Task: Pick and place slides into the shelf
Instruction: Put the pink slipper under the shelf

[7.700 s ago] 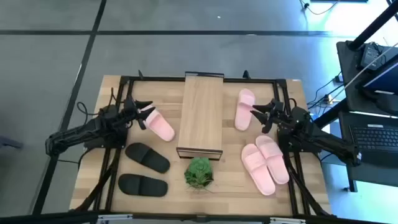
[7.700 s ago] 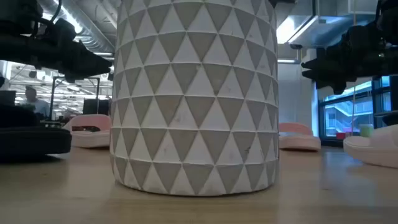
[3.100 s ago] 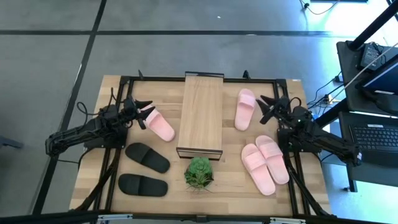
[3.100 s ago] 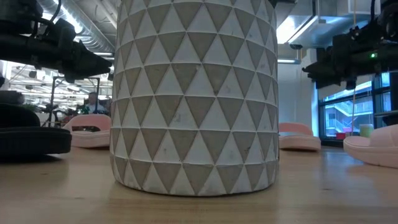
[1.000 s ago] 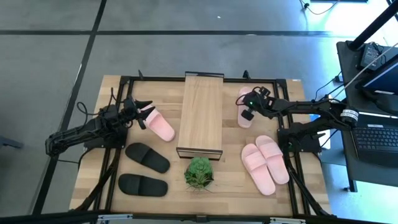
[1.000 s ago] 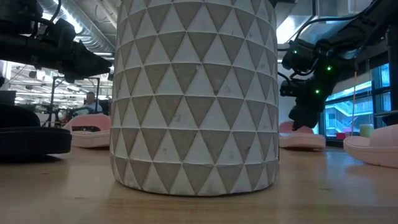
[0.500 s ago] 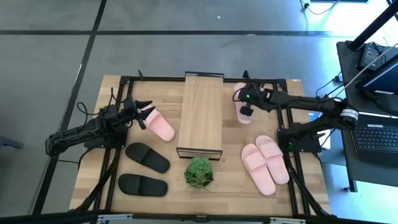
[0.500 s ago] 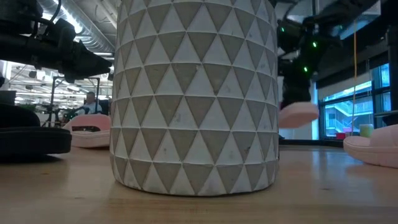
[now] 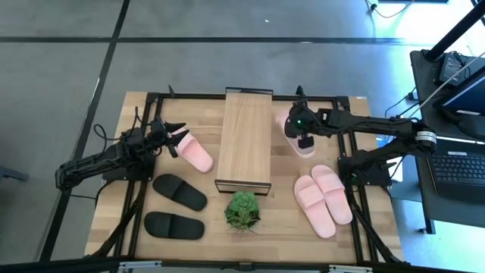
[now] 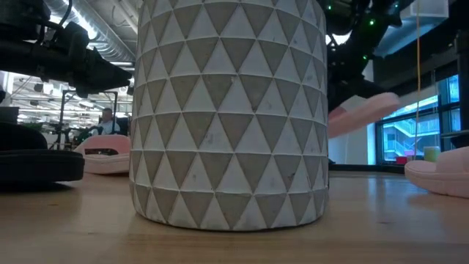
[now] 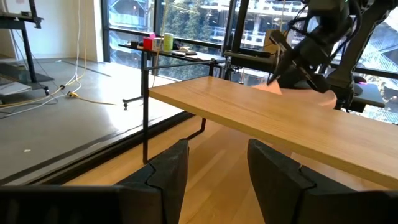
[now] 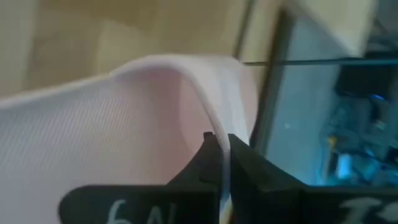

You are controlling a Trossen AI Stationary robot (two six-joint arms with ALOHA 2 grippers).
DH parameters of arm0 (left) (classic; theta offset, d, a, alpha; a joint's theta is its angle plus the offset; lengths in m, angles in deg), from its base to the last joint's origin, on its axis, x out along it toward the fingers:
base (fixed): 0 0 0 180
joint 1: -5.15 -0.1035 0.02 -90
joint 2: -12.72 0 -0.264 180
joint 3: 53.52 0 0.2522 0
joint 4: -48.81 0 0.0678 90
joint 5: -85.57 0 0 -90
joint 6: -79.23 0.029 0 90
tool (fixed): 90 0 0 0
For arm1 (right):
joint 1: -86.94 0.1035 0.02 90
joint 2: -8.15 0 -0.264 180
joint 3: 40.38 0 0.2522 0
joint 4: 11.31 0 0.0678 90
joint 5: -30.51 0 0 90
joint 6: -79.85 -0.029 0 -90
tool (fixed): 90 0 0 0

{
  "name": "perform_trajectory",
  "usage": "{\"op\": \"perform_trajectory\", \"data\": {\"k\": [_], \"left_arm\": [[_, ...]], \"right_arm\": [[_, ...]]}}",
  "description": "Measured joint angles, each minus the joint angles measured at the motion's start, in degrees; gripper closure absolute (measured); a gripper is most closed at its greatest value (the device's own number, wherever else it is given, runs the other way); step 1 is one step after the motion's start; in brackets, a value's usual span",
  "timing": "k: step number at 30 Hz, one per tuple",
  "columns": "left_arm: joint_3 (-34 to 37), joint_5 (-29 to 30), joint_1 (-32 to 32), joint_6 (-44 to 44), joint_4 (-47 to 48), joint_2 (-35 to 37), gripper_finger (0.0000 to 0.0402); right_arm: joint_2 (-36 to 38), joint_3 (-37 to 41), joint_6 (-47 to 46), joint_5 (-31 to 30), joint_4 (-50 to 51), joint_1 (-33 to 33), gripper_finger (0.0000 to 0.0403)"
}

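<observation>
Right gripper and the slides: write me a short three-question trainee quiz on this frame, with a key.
1. True or false: the right gripper is shut on a pale pink slide lifted clear of the tabletop.
2. How many black slides lie on the tabletop? A) one B) two C) three
3. Fill in: the left gripper hangs open over a ____ slide on the shelf's left side.

Key
1. True: its fingers pinch the strap, and the low view shows the slide tilted in the air.
2. B: the black slides lie at front left.
3. pink
</observation>
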Motion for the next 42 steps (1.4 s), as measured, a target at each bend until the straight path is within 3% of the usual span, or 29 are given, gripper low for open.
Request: {"op": "perform_trajectory", "data": {"k": [5,10,24,42], "left_arm": [[0.0,0.0,0.0,0.1,0.0,0.0,0.0244],[0.0,0.0,0.0,0.1,0.0,0.0,0.0244],[0.0,1.6,0.0,0.1,-0.1,0.0,0.0244],[0.0,3.9,0.0,4.6,-0.4,0.0,0.0244]], "right_arm": [[0.0,2.1,3.4,2.9,-3.1,0.0,0.0391],[0.0,7.0,9.9,10.4,-13.8,-0.1,0.0391],[-0.6,22.7,26.8,21.0,-46.4,-0.7,0.0391],[-20.7,13.0,35.6,25.2,-50.4,-3.3,0.0391]]}}
